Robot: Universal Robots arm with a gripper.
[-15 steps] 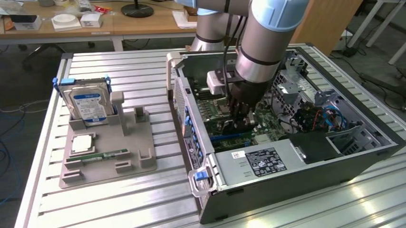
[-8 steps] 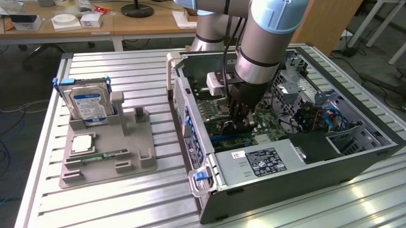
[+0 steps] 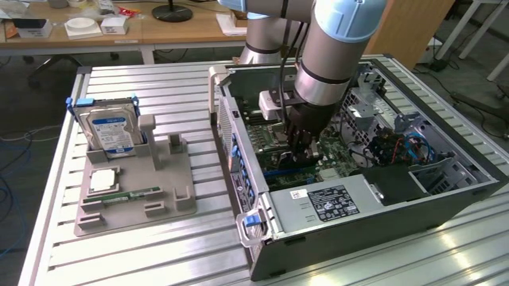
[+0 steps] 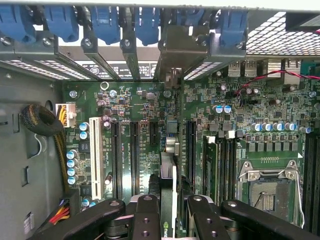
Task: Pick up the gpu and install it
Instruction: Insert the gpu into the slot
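In the wrist view the gpu [image 4: 170,170] shows edge-on as a thin card, standing upright between my two fingers [image 4: 146,212]. My gripper [image 4: 172,207] is shut on it. The card lines up with a black expansion slot on the green motherboard [image 4: 250,115], and its metal bracket [image 4: 172,55] sits among the rear slot covers. Whether the card is fully seated in the slot I cannot tell. In the exterior view my gripper [image 3: 301,156] reaches straight down inside the open computer case [image 3: 382,214], close to the motherboard.
A CPU socket [image 4: 270,190], a white slot [image 4: 93,155] and a cable bundle [image 4: 40,122] flank the card. On the exterior view's left a grey fixture [image 3: 139,179] carries a hard drive [image 3: 111,131], a memory stick [image 3: 127,195] and a chip [image 3: 104,179].
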